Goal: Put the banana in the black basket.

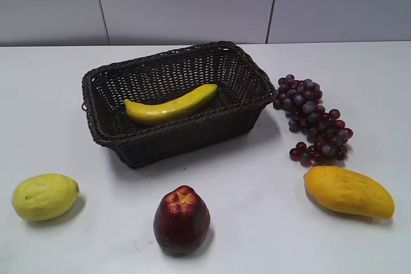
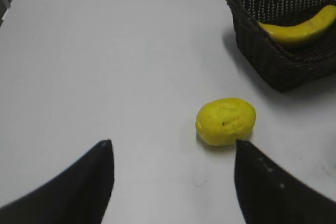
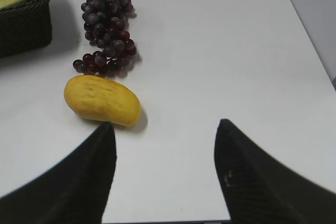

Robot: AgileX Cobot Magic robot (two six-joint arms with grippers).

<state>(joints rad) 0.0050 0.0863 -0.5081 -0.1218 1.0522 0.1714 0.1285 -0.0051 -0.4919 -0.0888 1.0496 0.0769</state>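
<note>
The banana (image 1: 170,106) lies inside the black basket (image 1: 247,72) on the white table, slanting from lower left to upper right. It also shows in the left wrist view (image 2: 299,27) inside the basket (image 2: 273,61). A corner of the basket (image 3: 26,30) shows in the right wrist view with a bit of the banana (image 3: 10,1). My left gripper (image 2: 172,142) is open and empty above bare table. My right gripper (image 3: 165,124) is open and empty above bare table. Neither gripper shows in the exterior view.
A yellow-green lemon-like fruit (image 1: 45,196) (image 2: 226,121) lies at front left. A dark red apple-like fruit (image 1: 182,219) stands at front centre. A purple grape bunch (image 1: 313,119) (image 3: 106,27) lies right of the basket. An orange-yellow mango (image 1: 349,191) (image 3: 101,99) lies at front right.
</note>
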